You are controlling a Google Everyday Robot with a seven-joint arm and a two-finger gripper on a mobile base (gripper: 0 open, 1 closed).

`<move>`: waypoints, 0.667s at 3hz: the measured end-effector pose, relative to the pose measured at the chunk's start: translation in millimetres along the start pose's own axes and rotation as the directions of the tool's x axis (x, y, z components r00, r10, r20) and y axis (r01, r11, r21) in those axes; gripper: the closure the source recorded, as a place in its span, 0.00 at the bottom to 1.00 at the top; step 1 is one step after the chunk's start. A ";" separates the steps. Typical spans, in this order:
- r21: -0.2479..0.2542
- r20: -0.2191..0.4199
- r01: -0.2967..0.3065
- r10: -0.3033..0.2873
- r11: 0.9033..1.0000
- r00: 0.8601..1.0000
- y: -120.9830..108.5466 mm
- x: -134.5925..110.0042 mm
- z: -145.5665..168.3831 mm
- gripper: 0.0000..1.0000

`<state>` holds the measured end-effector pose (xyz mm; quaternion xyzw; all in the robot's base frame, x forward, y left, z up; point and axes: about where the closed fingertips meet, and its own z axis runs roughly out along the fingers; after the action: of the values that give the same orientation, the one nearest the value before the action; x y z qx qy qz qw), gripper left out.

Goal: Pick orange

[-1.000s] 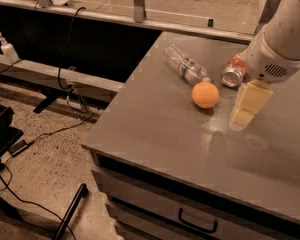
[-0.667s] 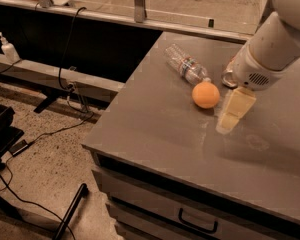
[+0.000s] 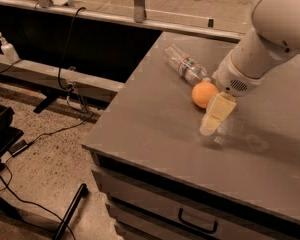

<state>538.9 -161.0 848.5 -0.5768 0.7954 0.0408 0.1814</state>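
A: How is the light here?

B: It is dim and warm, and everything has a yellow-brown tint. The light comes from above. The white arm point(image 3: 270, 34), above and right of the orange point(image 3: 204, 94), is bright on top and grey underneath.

A: Are there shadows?

B: Yes, a soft one under the gripper point(image 3: 213, 120), which hangs just right of the orange, low over the grey table point(image 3: 150, 124). A faint pale sheen lies on the tabletop further right of the orange. The wall point(image 3: 100, 49) to its left is almost black.

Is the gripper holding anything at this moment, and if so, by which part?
Nothing appears to be held. The gripper hangs low over the table, close beside the orange, which lies on the table.
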 end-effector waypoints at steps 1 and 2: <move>-0.012 0.028 0.007 -0.006 1.000 1.000 1.0 -13.0 4.1 0.09; -0.024 0.043 0.004 -0.003 1.000 0.999 -0.3 -21.9 7.7 0.25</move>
<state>546.9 -139.2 848.7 -0.5794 0.7897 0.0625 0.1917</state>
